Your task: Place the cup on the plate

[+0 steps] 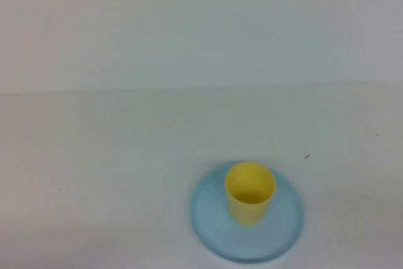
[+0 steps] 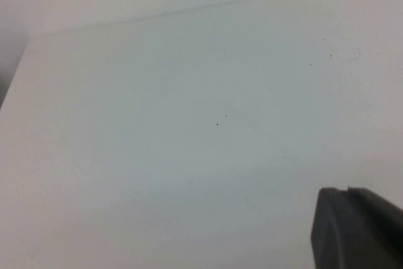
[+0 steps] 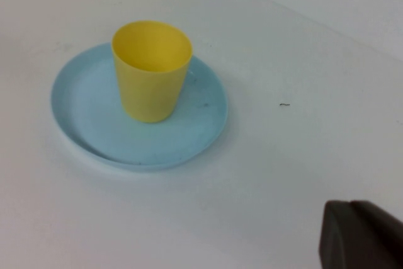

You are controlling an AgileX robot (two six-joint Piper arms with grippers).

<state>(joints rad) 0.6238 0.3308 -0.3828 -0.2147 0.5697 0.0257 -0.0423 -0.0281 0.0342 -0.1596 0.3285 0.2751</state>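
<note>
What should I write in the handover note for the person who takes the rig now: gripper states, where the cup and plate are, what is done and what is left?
Left gripper: shut, holding nothing, above bare table, out of the high view.
Right gripper: shut, holding nothing, pulled back from the plate, also out of the high view.
Cup: yellow, upright, open end up, standing on the plate.
Plate: light blue, flat on the table, on the robot's right side near the front edge.
Done: the cup is on the plate and free of both grippers.
Left: nothing for the task itself, as far as the views show.
</note>
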